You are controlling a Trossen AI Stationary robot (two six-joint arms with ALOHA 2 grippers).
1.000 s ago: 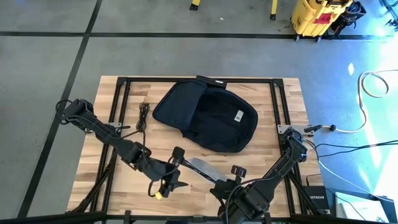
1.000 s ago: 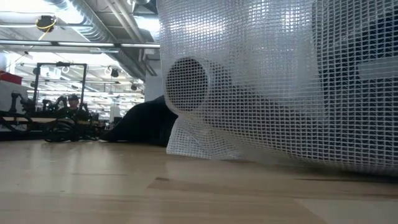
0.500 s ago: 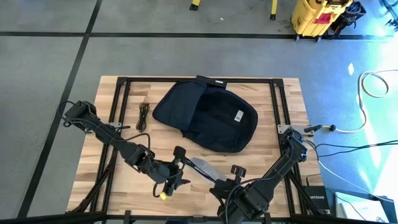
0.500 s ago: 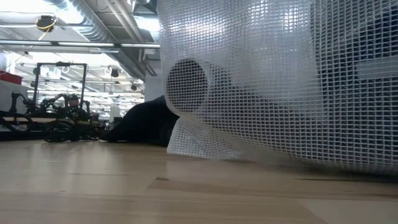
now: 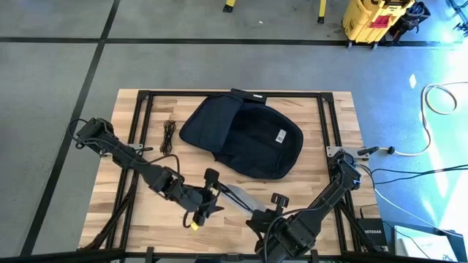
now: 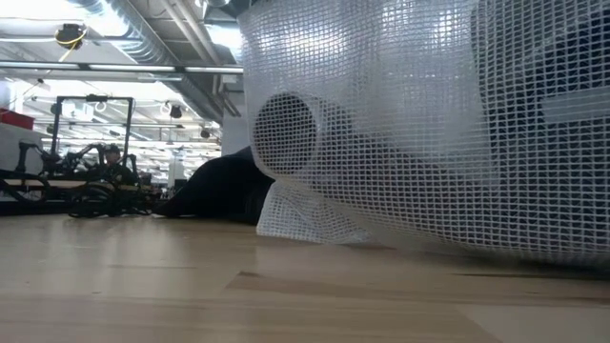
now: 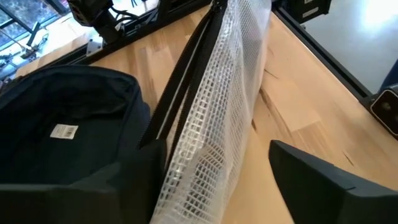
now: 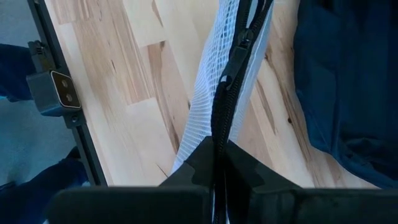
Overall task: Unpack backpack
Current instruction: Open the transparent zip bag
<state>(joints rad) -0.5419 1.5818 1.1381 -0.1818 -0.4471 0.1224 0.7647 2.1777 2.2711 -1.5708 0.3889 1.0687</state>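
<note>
High view: large soft dark navy fabric backpack (image 5: 243, 136) lies flat at the table's far centre, flap thrown open, small white label showing inside. A thin dark coiled cable (image 5: 169, 136) sits just beside it on the robot's left, apart from the bag. Near the front edge a clear white-mesh zip pouch (image 5: 236, 196) is strung between both arms: left gripper (image 5: 205, 205) at one end, right gripper (image 5: 272, 210) at the other. Prob. held taut, its bottom edge touching the wood.

Low view: pouch mesh fills most of the frame, v. close to the lens, bottom edge touching the pale wooden table (image 6: 143, 276). Backpack is the dark hump behind it. Other rigs in the room beyond.

Left wrist view: pouch w/ black zip strip runs between the left fingers, which stand apart around it; can't tell if the pads actually bite. Backpack w/ label just beside the pouch.

Right wrist view: right fingers pinched fully together on the pouch's black zip edge, mesh hanging away from them. Navy fabric off to one side.

Judgement: pouch is out of the bag; set-down likely next.
</note>
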